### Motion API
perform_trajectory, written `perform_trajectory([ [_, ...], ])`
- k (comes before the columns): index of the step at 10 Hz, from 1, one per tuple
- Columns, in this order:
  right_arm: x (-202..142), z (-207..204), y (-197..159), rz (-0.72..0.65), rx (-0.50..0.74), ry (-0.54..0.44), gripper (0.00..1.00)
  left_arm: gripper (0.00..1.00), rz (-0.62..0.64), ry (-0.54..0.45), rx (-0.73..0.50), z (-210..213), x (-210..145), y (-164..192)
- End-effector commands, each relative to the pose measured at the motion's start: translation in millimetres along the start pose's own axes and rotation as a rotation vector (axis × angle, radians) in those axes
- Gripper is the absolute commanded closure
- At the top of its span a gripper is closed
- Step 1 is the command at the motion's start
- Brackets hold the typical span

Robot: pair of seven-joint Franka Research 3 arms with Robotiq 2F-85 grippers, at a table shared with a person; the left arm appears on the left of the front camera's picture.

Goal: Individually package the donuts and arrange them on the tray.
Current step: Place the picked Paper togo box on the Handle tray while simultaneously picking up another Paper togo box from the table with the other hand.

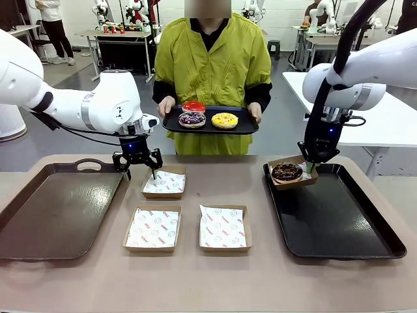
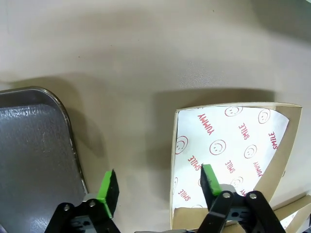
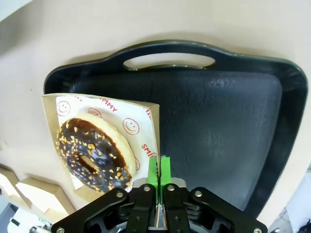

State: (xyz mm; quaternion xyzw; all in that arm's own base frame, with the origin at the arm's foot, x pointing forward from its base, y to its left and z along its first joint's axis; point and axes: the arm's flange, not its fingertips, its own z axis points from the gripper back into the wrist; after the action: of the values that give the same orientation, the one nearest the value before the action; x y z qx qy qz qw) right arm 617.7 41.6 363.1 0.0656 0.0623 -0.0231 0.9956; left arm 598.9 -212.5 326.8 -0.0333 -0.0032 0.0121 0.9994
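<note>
Room first: grey floor (image 1: pixel 71 78), white tables (image 1: pixel 391 124) at the right, cut off by the frame. The tan desk (image 1: pixel 195 280) runs out at the bottom edge.

The left tray (image 1: pixel 58 208) is dark and its left side is cropped. The right tray (image 1: pixel 339 222) is black, with its far-left corner hidden under the loaded box (image 1: pixel 296 182).

The person (image 1: pixel 212 59) in a yellow-green smock stands at the far side, legs hidden by the desk, and holds a small tray (image 1: pixel 244 127) in both hands.

Paper-lined boxes on the desk: far box (image 1: pixel 164 182), two near boxes (image 1: pixel 152 228).

On the small tray the red donut (image 1: pixel 193 106) is partly hidden behind the purple donut (image 1: pixel 191 119), with the yellow donut (image 1: pixel 225 120) beside it. The chocolate donut (image 1: pixel 287 171) sits in the loaded box, which is tilted. We cannot tell if the box rests on the tray rim.

The left end effector (image 1: pixel 139 173) has its fingers apart astride the far box's wall, one pad over the paper and one over bare desk. We cannot make out any contact. The right end effector (image 3: pixel 159 167) has its pads pressed together on the loaded box's wall.
</note>
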Motion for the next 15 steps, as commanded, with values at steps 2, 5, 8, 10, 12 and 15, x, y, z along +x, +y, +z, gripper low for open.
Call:
perform_trajectory([
  [2, 7.8, 2.1, -0.6, 0.023, 0.036, 0.029, 0.00, 0.65, -0.014, 0.019, -0.005, 2.5, 5.2, -2.7],
  [5, 8.1, 2.7, -0.8, 0.025, 0.039, 0.029, 0.00, 1.00, -0.012, 0.023, -0.008, 3.4, 5.9, -3.0],
  [8, 4.9, 5.8, -4.2, 0.022, 0.049, 0.025, 0.00, 1.00, 0.001, 0.027, -0.003, 4.2, 7.7, -4.3],
  [10, 0.9, 9.4, -6.9, 0.021, 0.059, 0.018, 0.00, 1.00, 0.002, 0.032, -0.004, 5.1, 8.0, -4.9],
  [12, -8.0, 14.0, -9.5, 0.020, 0.085, 0.010, 0.00, 1.00, -0.005, 0.032, -0.004, 8.3, 7.3, -5.2],
  [15, -75.3, 42.4, -43.2, 0.050, 0.312, 0.096, 0.00, 1.00, -0.047, 0.050, -0.065, 51.6, -4.7, -8.7],
])
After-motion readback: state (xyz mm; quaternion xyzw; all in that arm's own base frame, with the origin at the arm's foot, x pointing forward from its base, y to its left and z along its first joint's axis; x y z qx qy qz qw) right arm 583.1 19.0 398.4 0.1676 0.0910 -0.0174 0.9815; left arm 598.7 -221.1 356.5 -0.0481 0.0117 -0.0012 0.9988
